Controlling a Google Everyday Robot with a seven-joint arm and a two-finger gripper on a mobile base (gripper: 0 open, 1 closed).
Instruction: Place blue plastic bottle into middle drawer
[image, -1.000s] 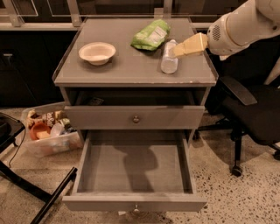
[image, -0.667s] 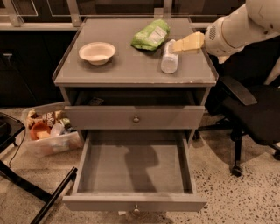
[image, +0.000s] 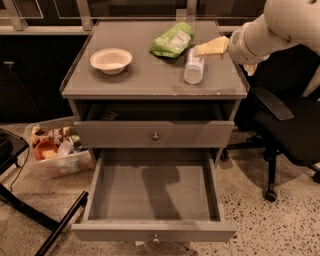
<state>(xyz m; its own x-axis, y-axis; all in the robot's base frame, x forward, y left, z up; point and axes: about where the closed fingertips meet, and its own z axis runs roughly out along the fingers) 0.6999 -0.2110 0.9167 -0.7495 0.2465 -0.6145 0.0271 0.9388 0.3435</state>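
Hovering at the cabinet top's right rear, the gripper is meeting the blue plastic bottle's far end.
The bottle is sitting beside the green snack bag, its long axis running front to back, its far end hiding under the gripper's tan tip. It is lying on its side, but whether the gripper is clamping it cannot be told. The middle drawer is hanging open below.
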